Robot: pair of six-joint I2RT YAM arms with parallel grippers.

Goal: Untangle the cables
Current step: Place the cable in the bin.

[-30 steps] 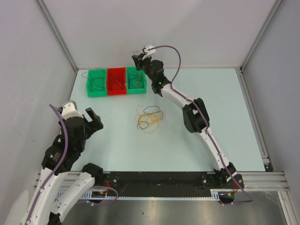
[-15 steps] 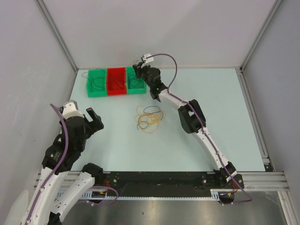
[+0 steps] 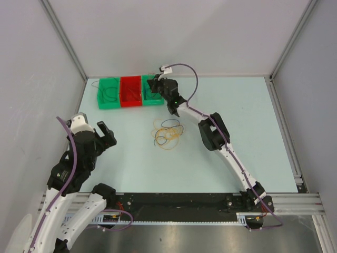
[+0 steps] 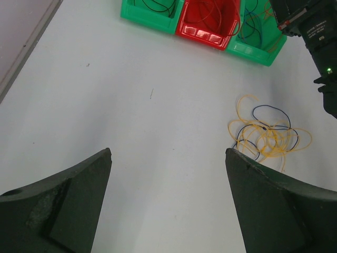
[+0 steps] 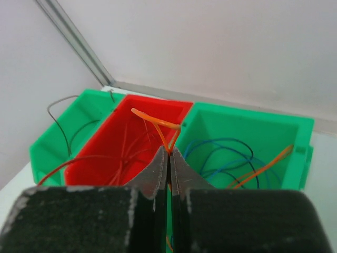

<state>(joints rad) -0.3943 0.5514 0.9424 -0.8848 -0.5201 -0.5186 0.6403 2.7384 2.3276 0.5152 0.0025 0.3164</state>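
A loose tangle of cables point(image 3: 168, 135), mostly yellow-orange with a dark blue one, lies mid-table; the left wrist view has the tangle point(image 4: 268, 134) at the right. My right gripper point(image 5: 169, 151) is shut on a thin orange cable point(image 5: 160, 125) that loops up from its tips, above the wall between the red bin point(image 5: 113, 142) and the right green bin point(image 5: 247, 132). In the top view the right gripper point(image 3: 154, 84) hangs over those bins. My left gripper point(image 4: 168, 158) stands open over bare table, left of the tangle, holding nothing; from above the left gripper point(image 3: 105, 134) is at the near left.
Three bins stand in a row at the back left: a green bin point(image 3: 109, 93) with dark cables, the red bin point(image 3: 131, 91) with red and orange ones, a green bin point(image 3: 152, 95) with blue and an orange one. Enclosure walls surround the table.
My right gripper has come down and slightly left over the bins with the orange cable in it. The left arm has not moved.
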